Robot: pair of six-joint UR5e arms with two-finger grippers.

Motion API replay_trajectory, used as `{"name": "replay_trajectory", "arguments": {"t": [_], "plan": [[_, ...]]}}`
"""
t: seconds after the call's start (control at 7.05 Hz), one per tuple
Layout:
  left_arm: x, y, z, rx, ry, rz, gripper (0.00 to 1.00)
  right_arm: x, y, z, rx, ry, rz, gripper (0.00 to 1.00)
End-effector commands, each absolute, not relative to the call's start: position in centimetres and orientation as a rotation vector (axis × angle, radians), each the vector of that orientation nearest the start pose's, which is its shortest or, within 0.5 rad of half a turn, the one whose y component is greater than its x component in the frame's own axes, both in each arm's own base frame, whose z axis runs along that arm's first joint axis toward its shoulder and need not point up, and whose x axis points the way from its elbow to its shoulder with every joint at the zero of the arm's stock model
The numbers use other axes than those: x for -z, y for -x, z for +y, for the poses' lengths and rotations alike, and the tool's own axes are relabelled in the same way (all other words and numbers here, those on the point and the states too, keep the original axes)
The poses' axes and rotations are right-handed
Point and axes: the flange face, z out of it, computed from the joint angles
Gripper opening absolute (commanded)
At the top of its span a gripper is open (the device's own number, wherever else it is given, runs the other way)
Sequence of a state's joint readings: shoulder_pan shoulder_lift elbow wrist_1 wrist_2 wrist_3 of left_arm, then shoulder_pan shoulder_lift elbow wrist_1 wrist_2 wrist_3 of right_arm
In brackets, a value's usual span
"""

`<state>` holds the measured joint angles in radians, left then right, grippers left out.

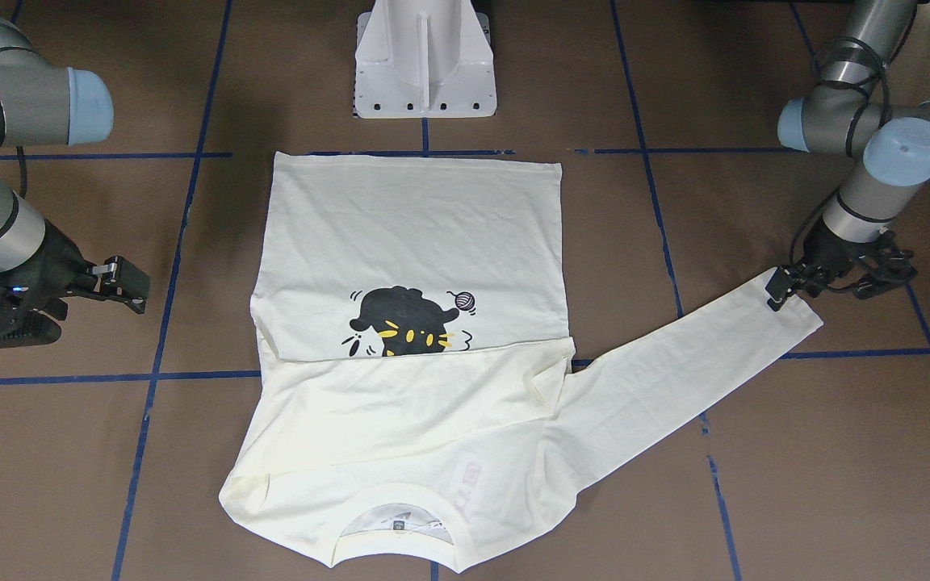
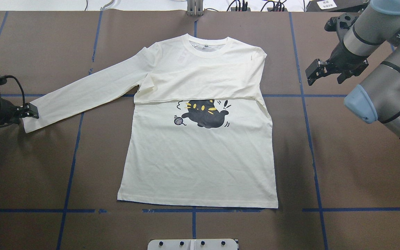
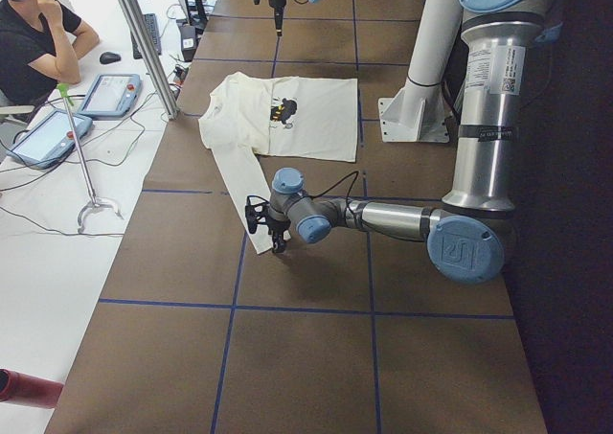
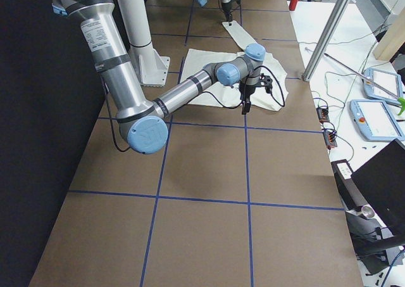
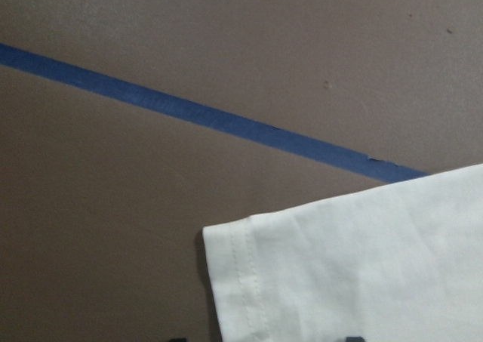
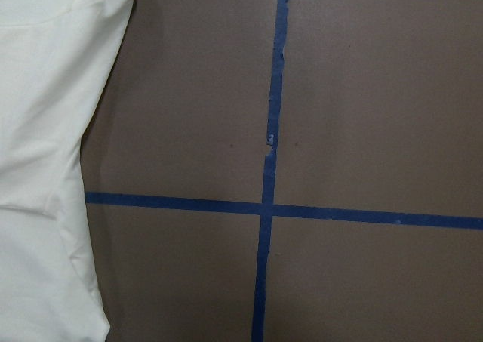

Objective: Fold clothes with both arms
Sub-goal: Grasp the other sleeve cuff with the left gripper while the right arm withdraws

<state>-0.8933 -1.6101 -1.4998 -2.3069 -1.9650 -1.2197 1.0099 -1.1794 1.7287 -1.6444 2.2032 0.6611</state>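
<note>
The left tool (image 2: 30, 111), at the middle left of the overhead view, has its fingers spread at the cuff of the outstretched sleeve (image 2: 82, 92). Its wrist view shows the cuff lying between the two tips. The right tool (image 2: 325, 74), at the upper right, is also spread and hangs over bare desk (image 2: 342, 156), apart from the cloth. The cream shirt (image 2: 200, 163) lies flat at the centre. Its collar half is folded plain side up, the fold edge reaching the top of the black cat print (image 2: 205, 116).
</note>
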Motion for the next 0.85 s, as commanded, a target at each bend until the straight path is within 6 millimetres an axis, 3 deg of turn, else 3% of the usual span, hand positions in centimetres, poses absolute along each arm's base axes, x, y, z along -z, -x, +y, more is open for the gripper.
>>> {"name": "replay_trajectory", "arguments": {"t": [0.0,0.14,0.71], "plan": [[-60.0,-26.8,-48.4,0.376,-0.101,0.797,0.11,-37.6,26.8,-56.6,0.056,-0.02,-0.771,1.0],[-59.7,-26.9,-48.5,0.374,-0.104,0.801,0.0,-37.7,26.8,-56.6,0.055,-0.019,-0.77,1.0],[-56.0,-27.2,-48.8,0.358,-0.135,0.846,0.0,-38.6,26.8,-56.6,0.054,-0.009,-0.761,1.0]]}}
